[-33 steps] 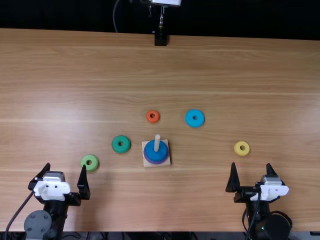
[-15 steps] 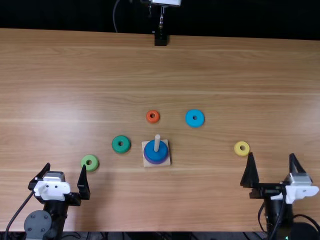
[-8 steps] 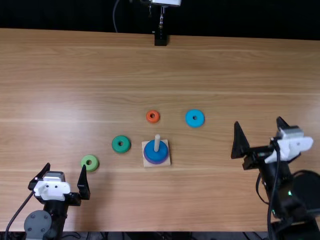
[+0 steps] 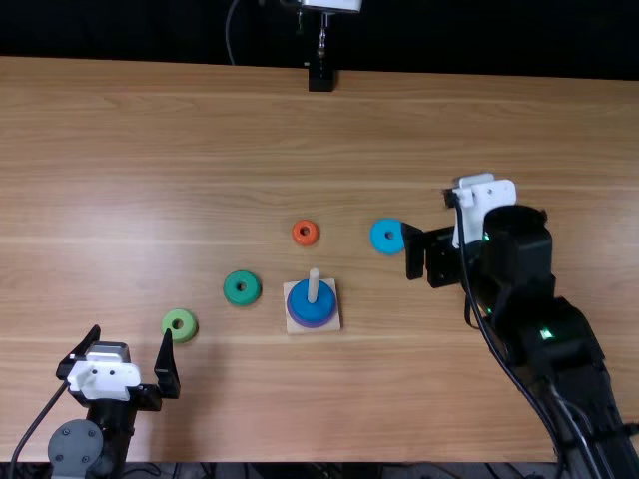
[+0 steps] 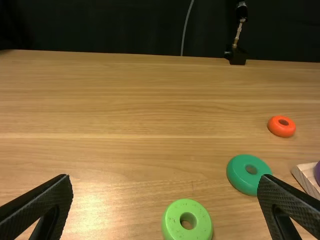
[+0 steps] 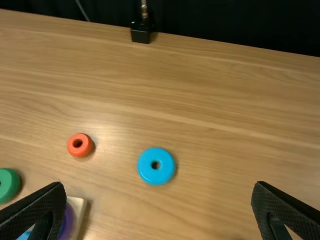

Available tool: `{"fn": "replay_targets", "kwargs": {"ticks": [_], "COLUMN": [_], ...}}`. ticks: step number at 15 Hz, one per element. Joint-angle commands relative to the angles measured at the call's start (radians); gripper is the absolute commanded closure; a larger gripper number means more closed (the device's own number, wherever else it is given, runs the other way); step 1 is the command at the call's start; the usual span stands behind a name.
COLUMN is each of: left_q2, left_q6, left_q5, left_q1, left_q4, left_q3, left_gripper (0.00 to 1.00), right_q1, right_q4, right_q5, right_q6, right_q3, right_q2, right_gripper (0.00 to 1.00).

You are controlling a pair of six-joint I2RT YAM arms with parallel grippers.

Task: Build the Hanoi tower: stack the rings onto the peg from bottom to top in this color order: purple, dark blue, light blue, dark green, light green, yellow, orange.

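Observation:
On the wooden base [image 4: 332, 322], a dark blue ring [image 4: 312, 304] sits over a purple ring [image 6: 67, 223] around the peg [image 4: 314, 286]. Just right of the light blue ring [image 4: 388, 237] [image 6: 156, 166], my right gripper [image 4: 431, 226] [image 6: 159, 185] is open above the table. My left gripper [image 4: 132, 333] [image 5: 165, 186] stands open at the near left, by the light green ring [image 4: 180, 324] [image 5: 187, 220]. The dark green ring [image 4: 242, 287] [image 5: 247, 174] lies left of the base, the orange ring [image 4: 306, 233] [image 6: 80, 145] behind it. The right arm covers the yellow ring's spot.
A black stand [image 4: 320, 78] is at the table's far edge, with a cable hanging to its left. The right arm stretches over the right part of the table [image 4: 250, 399].
The right gripper has swung forward and left from the near right edge to beside the light blue ring, its arm passing over the yellow ring's place. The left arm has stayed still.

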State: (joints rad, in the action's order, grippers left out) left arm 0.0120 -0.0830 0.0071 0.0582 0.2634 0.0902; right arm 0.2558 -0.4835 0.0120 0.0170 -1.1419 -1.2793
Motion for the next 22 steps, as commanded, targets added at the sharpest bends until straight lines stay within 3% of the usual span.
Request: {"fn": "replay_targets", "kwargs": {"ticks": [1,12,22], "left_q2": [-0.012,-0.012,-0.012], "left_q6": [0.006,0.006,0.006], "left_q5": [0.011,0.011,0.011], "left_q1": [-0.008,-0.008,-0.008], "left_q4": [0.015,0.015,0.015], "left_q3": [-0.053,-0.053,-0.053], "left_gripper": [0.0,0.0,0.0], "right_q1": [0.008,0.005,0.008], "right_q4": [-0.004,-0.004,-0.044], "right_q5": [-0.012,0.001,0.01], "right_q6": [-0.013,-0.004,-0.008], "right_q3": [-0.064,-0.197,-0.279], "right_q2": [-0.081,-0.517,-0.673], "right_gripper": [0.0,0.0,0.0]}}
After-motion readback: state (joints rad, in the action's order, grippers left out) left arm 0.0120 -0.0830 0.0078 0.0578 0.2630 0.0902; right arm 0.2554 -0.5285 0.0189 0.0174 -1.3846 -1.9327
